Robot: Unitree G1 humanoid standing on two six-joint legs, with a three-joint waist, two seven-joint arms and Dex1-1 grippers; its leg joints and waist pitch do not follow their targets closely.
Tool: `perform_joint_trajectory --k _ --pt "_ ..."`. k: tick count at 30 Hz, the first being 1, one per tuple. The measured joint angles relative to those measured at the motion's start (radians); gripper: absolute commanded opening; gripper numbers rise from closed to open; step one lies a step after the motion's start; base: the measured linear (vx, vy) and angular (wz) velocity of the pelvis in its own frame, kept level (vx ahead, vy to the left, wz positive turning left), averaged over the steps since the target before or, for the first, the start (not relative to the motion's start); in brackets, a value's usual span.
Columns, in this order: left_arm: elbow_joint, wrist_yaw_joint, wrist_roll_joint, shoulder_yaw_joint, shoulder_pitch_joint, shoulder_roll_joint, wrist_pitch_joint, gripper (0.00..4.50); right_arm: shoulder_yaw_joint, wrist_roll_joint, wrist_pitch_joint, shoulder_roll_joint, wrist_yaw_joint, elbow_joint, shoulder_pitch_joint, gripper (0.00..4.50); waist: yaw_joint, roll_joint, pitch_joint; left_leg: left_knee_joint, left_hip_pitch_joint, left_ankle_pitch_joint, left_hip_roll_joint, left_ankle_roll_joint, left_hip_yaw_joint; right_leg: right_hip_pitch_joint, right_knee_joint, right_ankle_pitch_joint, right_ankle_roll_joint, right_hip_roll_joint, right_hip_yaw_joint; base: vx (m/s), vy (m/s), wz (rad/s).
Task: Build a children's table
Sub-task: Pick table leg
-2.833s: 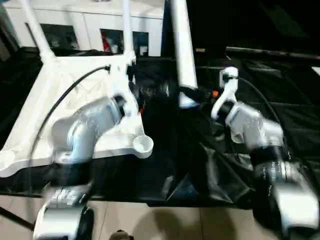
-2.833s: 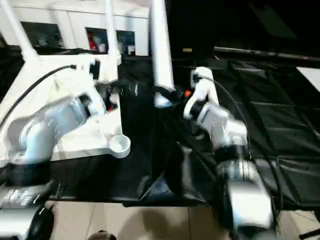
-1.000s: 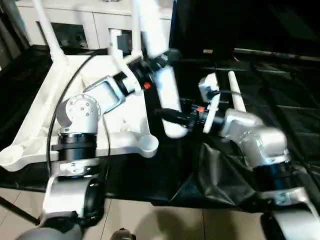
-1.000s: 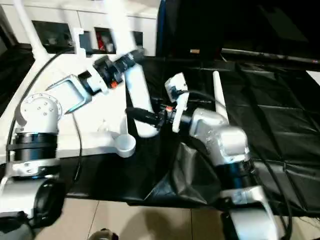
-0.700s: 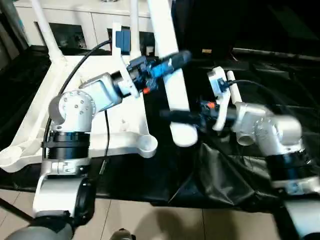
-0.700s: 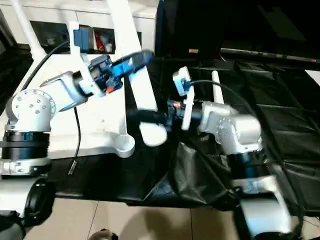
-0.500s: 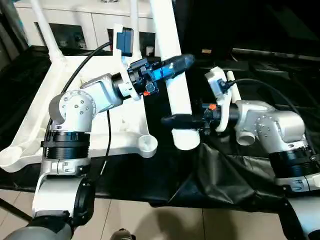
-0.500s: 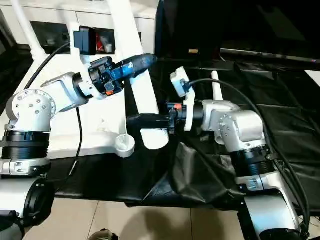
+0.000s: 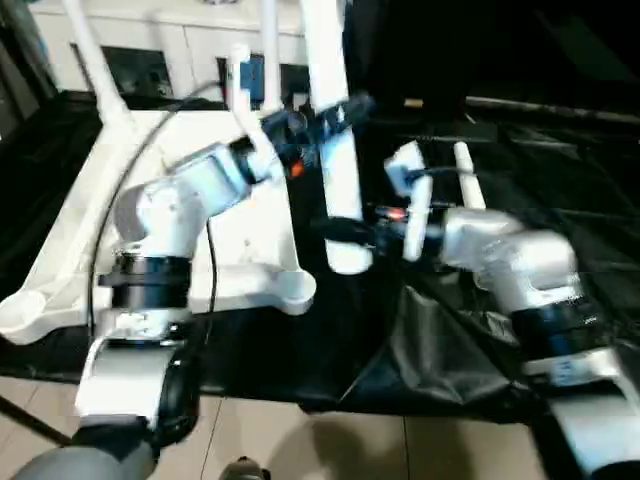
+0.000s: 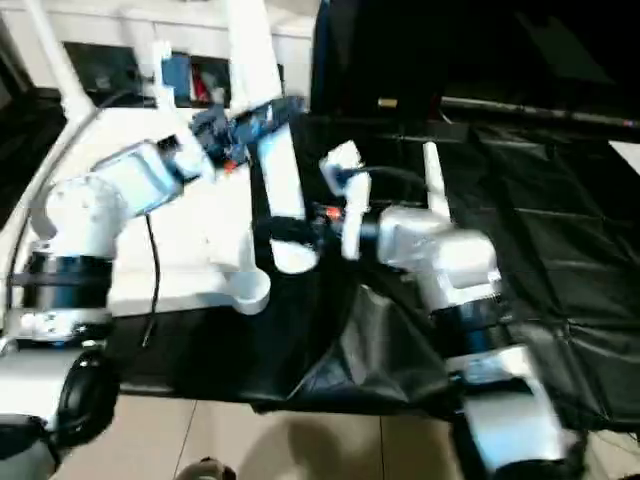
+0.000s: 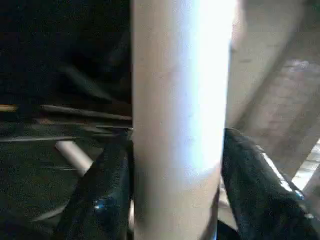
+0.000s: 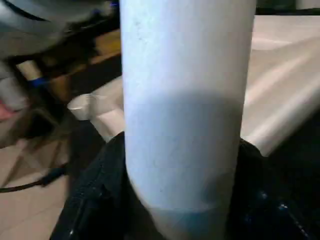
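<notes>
Left eye view: the white tabletop [image 9: 100,230] lies upside down on the black cloth [image 9: 450,340], ribs up, with two legs [image 9: 85,60] standing in its far sockets. Its near round corner socket [image 9: 290,288] is empty. Just to the right of that socket a third leg [image 9: 335,150] is held nearly upright, thick end low, just beside the tabletop's right edge. The left gripper [image 9: 325,115] clasps this leg above the tabletop, and the right gripper [image 9: 345,232] clasps it near its lower end. A fourth leg [image 9: 467,175] lies on the cloth well to the right of the tabletop, behind the right arm. A white cabinet [image 9: 180,45] stands beyond the tabletop's far edge.

Right eye view: the same layout; the held leg's lower end hangs beside the empty corner socket [image 10: 250,290], slightly farther back and not in it.

Left wrist view: the held leg [image 11: 180,115] runs between the two black fingers [image 11: 107,185], which press against it from either side.

Right wrist view: the black fingers [image 12: 100,195] hug the leg [image 12: 187,110] on both sides, gripping it just above its lower rim, with the tabletop [image 12: 280,90] behind it.
</notes>
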Motion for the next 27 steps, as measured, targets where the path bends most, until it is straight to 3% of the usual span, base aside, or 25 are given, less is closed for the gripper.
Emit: perform_joint_trajectory --k 2,3,8,15,21,22,27 --pt "-0.008 0.073 0.040 0.000 0.007 -0.018 -0.019 3.09 0.000 -0.029 -0.011 0.019 -0.061 -0.002 0.011 2.04 0.000 0.000 0.000 -0.001 0.000 0.000 0.000 0.000 0.000 0.000 0.000 -0.001 0.001 0.000 0.000 0.000 0.000 0.00" --pt "-0.015 0.094 0.048 -0.001 0.012 -0.026 -0.019 2.73 0.001 -0.039 -0.018 0.028 -0.084 -0.002 0.014 2.02 0.000 0.000 0.000 -0.001 0.000 0.000 0.000 0.000 0.000 -0.001 0.000 -0.001 0.001 0.000 0.000 0.000 0.000 0.00" --pt "-0.042 0.178 0.058 0.001 0.019 -0.087 -0.020 2.47 0.003 -0.075 -0.026 0.086 -0.193 -0.018 0.014 2.02 -0.001 0.000 0.000 -0.001 -0.001 0.000 0.000 0.000 0.000 -0.001 0.000 -0.001 0.001 0.000 0.000 0.000 0.000 0.00" --pt "-0.052 0.191 0.057 0.011 0.021 -0.095 -0.027 1.93 0.005 -0.083 -0.028 0.092 -0.213 -0.042 0.014 2.00 -0.002 0.000 0.000 -0.001 0.000 0.000 0.000 0.000 0.000 -0.001 0.000 -0.001 0.001 0.000 0.000 0.000 0.000 0.00" --pt "-0.071 0.186 0.061 0.010 0.026 -0.090 -0.058 1.85 0.001 -0.085 -0.063 0.098 -0.211 -0.048 0.013 2.00 -0.002 -0.001 0.001 -0.001 -0.001 0.000 0.000 0.000 0.000 -0.001 -0.001 -0.001 0.001 0.000 0.000 0.000 0.000 0.00" --pt "-0.075 0.181 0.061 0.008 0.026 -0.085 -0.058 1.85 -0.004 -0.075 -0.061 0.097 -0.201 -0.048 0.013 2.56 -0.002 -0.001 0.001 -0.001 -0.001 0.000 0.000 0.000 0.000 -0.001 -0.001 -0.001 0.001 0.000 0.000 0.000 0.000 0.00" --pt "-0.102 0.089 0.045 -0.033 0.026 -0.049 -0.014 1.83 -0.024 0.018 0.009 0.024 -0.050 -0.065 0.010 2.94 0.003 -0.001 0.001 -0.001 -0.001 0.000 0.000 0.001 0.000 0.000 -0.002 0.000 0.001 0.000 0.000 0.000 0.000 0.00"
